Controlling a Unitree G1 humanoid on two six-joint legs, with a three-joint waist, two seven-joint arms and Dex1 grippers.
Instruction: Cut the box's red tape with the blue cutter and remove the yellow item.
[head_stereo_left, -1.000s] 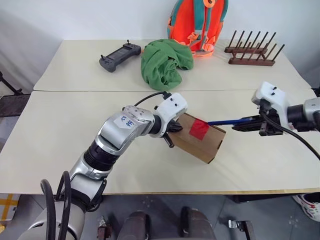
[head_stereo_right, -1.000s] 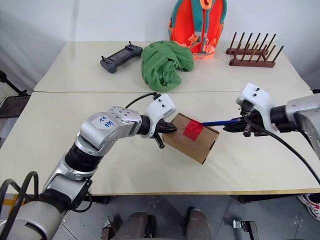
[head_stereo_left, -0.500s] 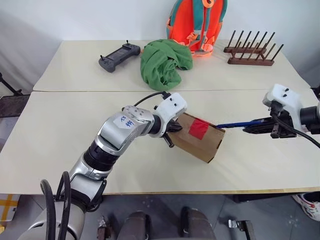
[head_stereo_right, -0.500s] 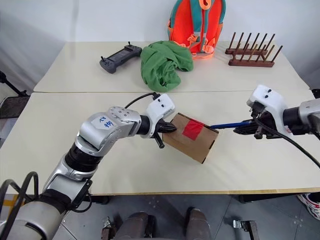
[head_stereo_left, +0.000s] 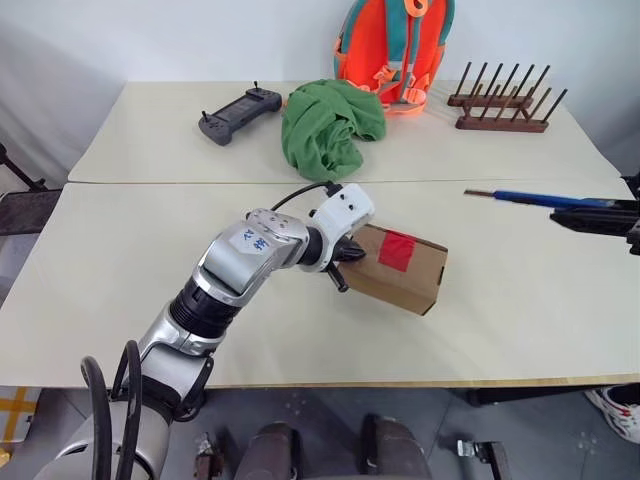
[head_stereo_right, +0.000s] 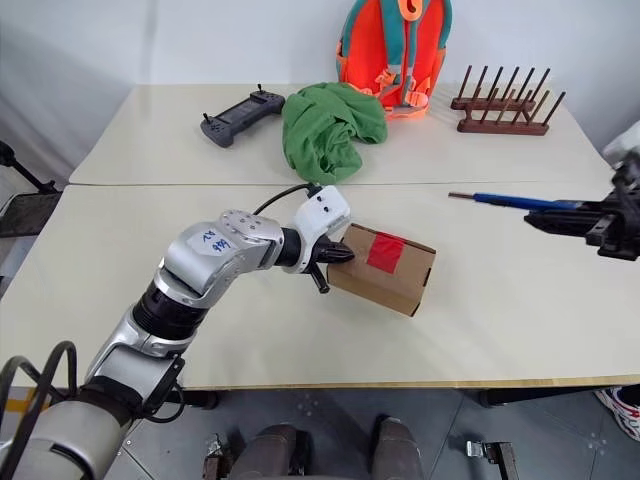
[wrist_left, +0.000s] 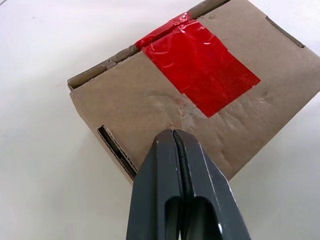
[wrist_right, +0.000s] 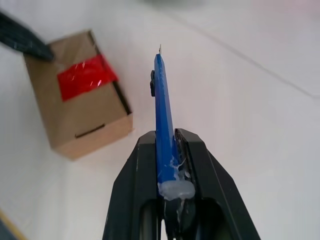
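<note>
The brown cardboard box (head_stereo_left: 404, 283) lies on the near table, with the red tape (head_stereo_left: 396, 251) across its top seam. My left gripper (head_stereo_left: 345, 262) is shut, its fingertips (wrist_left: 173, 134) pressing on the box's top by the left end. Well to the right of the box and above the table, my right gripper (head_stereo_right: 575, 218) is shut on the blue cutter (head_stereo_right: 510, 201). The cutter's tip points left toward the box and stands clear of it. The right wrist view shows the cutter (wrist_right: 162, 115) between the fingers, with the box (wrist_right: 85, 125) beyond it. The yellow item is in view.
On the far table lie a green cloth (head_stereo_left: 330, 125), a dark handheld controller (head_stereo_left: 240, 108), an orange backpack (head_stereo_left: 395, 45) and a wooden rack (head_stereo_left: 500, 100). A seam separates the two tables. The near table (head_stereo_left: 120, 260) is bare left of my left arm.
My right gripper has drawn the cutter up and to the right, away from the box. The box has settled flatter on the table. The left gripper has stayed in place.
</note>
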